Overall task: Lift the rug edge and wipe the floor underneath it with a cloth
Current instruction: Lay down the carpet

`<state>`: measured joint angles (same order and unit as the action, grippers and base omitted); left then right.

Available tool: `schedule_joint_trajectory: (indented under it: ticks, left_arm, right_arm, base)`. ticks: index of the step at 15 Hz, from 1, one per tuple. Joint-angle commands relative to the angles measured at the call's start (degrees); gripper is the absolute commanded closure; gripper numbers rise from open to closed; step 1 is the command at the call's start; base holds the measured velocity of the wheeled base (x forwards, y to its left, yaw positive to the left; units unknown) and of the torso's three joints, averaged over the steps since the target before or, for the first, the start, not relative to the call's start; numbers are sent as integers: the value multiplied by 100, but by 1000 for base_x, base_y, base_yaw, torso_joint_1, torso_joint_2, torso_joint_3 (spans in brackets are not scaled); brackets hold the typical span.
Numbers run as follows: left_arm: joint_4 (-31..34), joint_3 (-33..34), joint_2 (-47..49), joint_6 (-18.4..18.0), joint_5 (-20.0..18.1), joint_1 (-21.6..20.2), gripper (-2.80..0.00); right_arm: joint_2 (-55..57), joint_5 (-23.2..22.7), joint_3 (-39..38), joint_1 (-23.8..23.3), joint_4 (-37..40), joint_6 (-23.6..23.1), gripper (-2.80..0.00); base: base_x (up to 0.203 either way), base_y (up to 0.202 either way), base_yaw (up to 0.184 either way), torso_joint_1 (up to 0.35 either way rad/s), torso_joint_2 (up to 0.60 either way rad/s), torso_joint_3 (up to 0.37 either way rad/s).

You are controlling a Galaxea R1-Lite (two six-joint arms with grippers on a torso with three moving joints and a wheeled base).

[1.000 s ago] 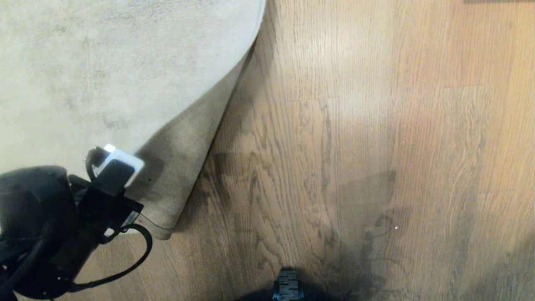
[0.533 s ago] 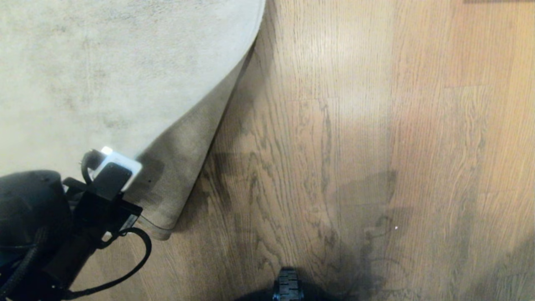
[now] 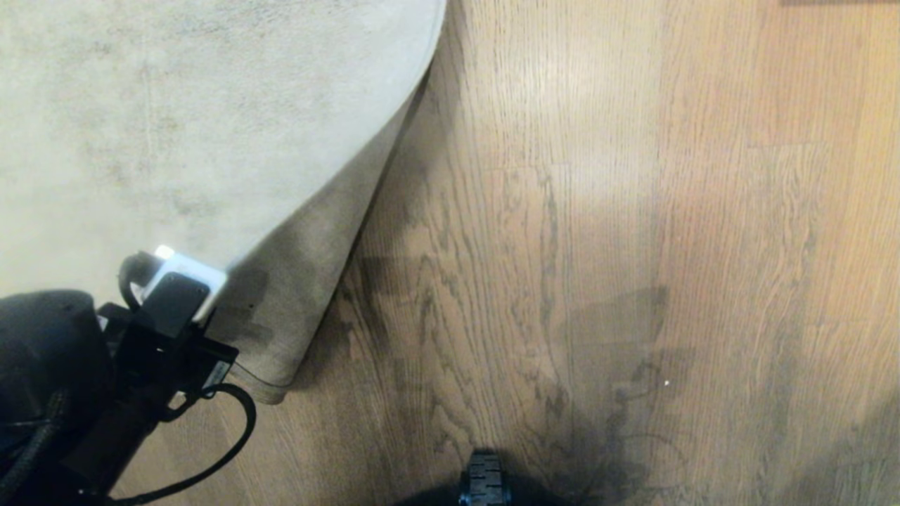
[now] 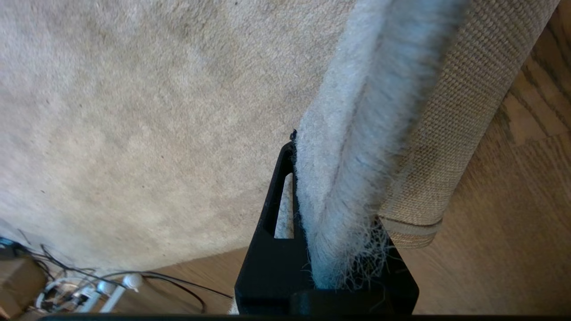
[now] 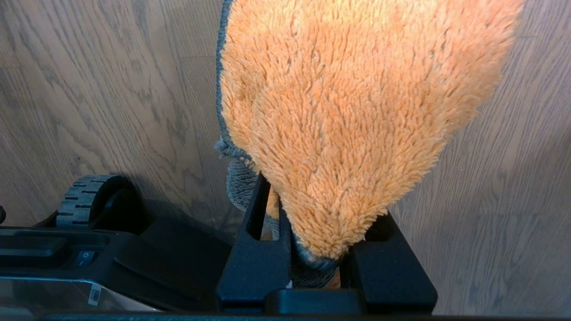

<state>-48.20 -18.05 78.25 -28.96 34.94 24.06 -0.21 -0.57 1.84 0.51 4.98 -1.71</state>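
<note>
Left fingers: my left gripper [image 4: 339, 249] is pinched tight on the rug edge [image 4: 357, 147].
Rug: I see the corner [image 3: 281, 337] folded up, brown back showing.
Right fingers: my right gripper [image 5: 319, 254] is squeezed on the cloth [image 5: 348, 111], which hangs above the floor [image 5: 111, 89]. It is not in the head view.
Done: I have the rug lifted and the cloth in hand.
Left: I think no wiping yet. The bare floor [image 3: 394, 295] beside the fold needs it.

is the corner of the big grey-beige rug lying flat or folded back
Folded back. The grey-beige rug corner shows its tan woven backing above the brown wood-grain floor, and the left gripper is clamped on its edge.
</note>
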Motion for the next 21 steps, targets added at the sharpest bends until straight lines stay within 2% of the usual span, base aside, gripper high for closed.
schedule_joint_trajectory:
  ticks: [1,3,5,8,21]
  left_arm:
    - [-31,45,-82,14,13,8,0]
    - [-31,56,-99,128,-5,127,0]
    - [-24,78,-77,446,2,458,0]
    - [-31,171,-91,497,-5,597,0]
    - [-23,171,-187,761,-22,687,0]
  right_arm:
    - [21,-4,0,2,3,-5,0]
    - [21,-4,0,2,3,-5,0]
    - [21,-4,0,2,3,-5,0]
    - [21,-4,0,2,3,-5,0]
    - [21,-4,0,2,3,-5,0]
  base:
    - [0,0,0,0,0,0]
    - [0,0,0,0,0,0]
    - [0,0,0,0,0,0]
    - [0,0,0,0,0,0]
    - [0,0,0,0,0,0]
